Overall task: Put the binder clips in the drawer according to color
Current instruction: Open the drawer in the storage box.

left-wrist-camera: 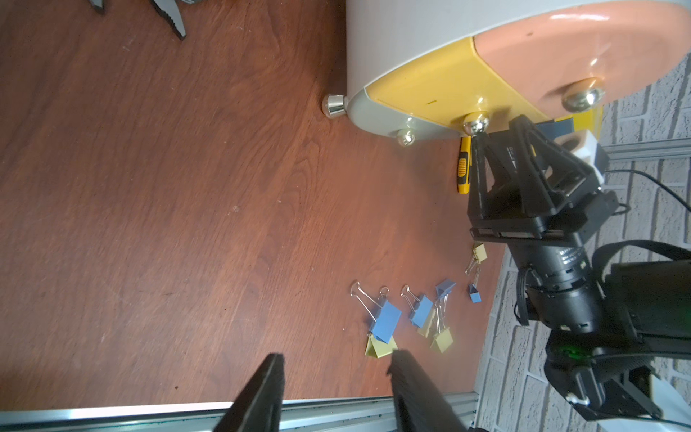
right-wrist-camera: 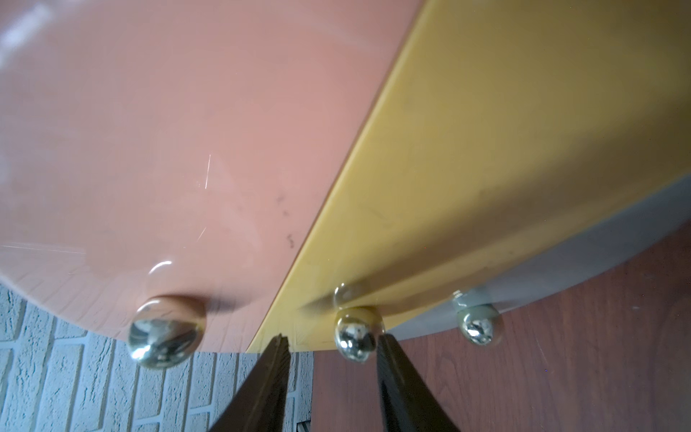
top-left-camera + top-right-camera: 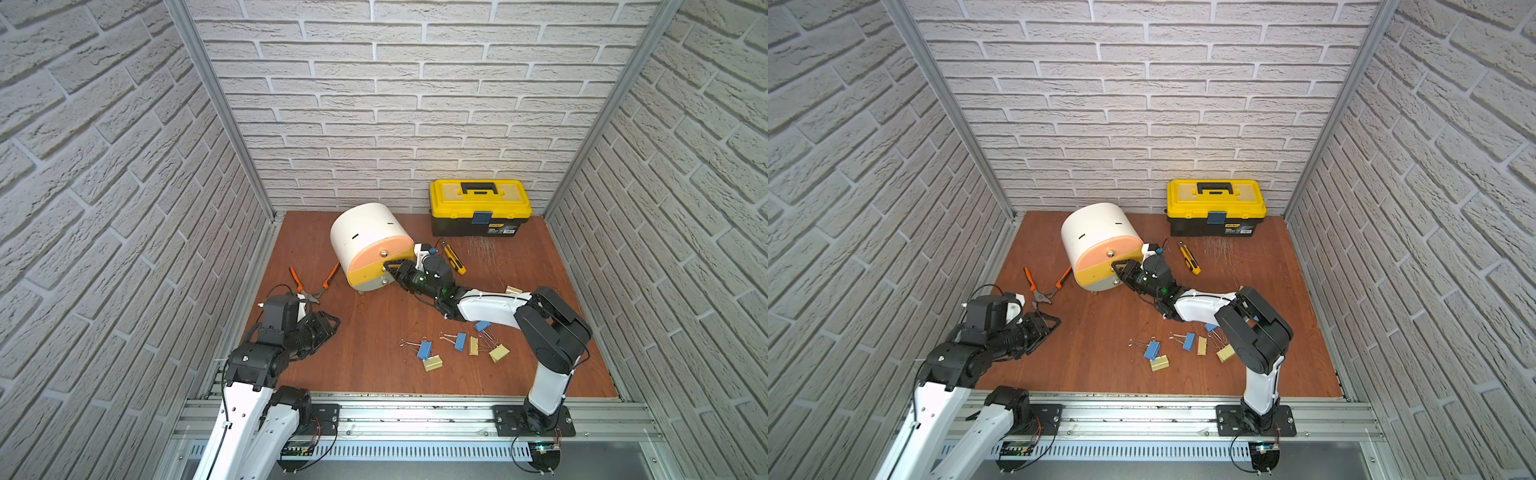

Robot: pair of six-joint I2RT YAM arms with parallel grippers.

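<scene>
Your small white round-topped cabinet with its peach, yellow and grey drawer fronts stands toward the back of the reddish-brown wooden desk, and all three drawers look pushed in. The right hand sits at the yellow drawer front; its two black fingers straddle the shiny metal knob of that drawer, part open, one finger just beside the knob, the other with a gap, so the grip has not yet closed on it. The blue and pale yellow binder clips with silver wire handles lie scattered on the desk in front of the cabinet, near the right arm's base; one more pale yellow clip shows beyond that arm. The left hand hovers in front of the cabinet, to its left, with fingers apart and nothing between them. The orange-handled pliers lie just left of the cabinet, the yellow-black utility knife just right of it, and the yellow-black toolbox behind and right, against the wall.
</scene>
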